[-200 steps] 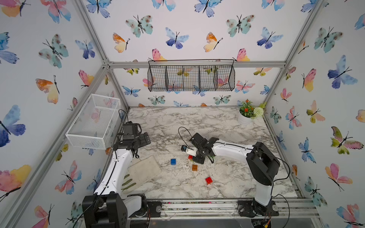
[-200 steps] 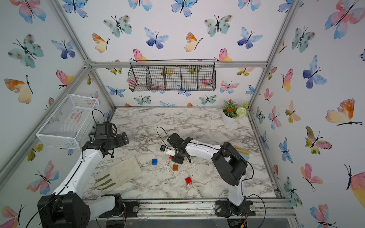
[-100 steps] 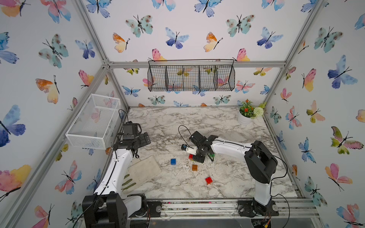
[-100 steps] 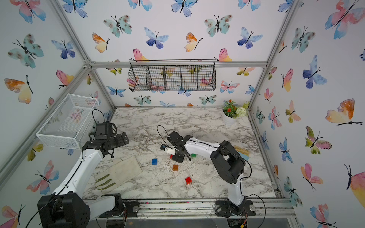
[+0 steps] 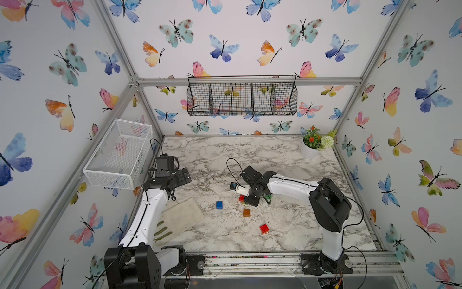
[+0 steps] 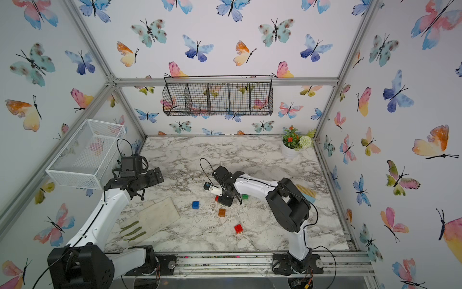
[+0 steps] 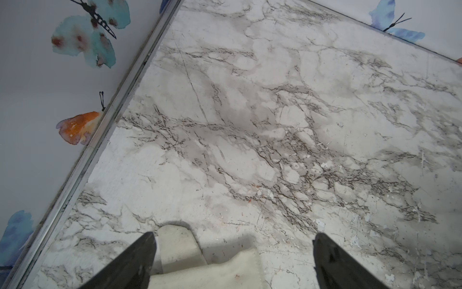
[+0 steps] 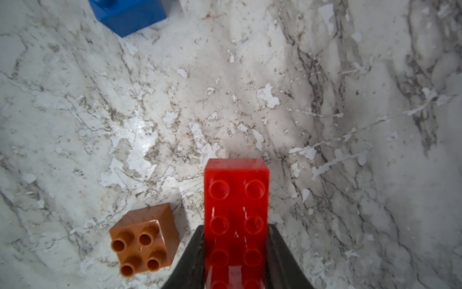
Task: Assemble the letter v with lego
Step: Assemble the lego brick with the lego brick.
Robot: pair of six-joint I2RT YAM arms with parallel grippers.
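Low down, right end effector [image 8: 235, 227] clamped on longer red brick [image 8: 236, 190], left end effector [image 7: 233, 236] raised, spread wide, empty.

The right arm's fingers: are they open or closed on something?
Closed on the long red brick: the right wrist view shows both black fingers against its sides.
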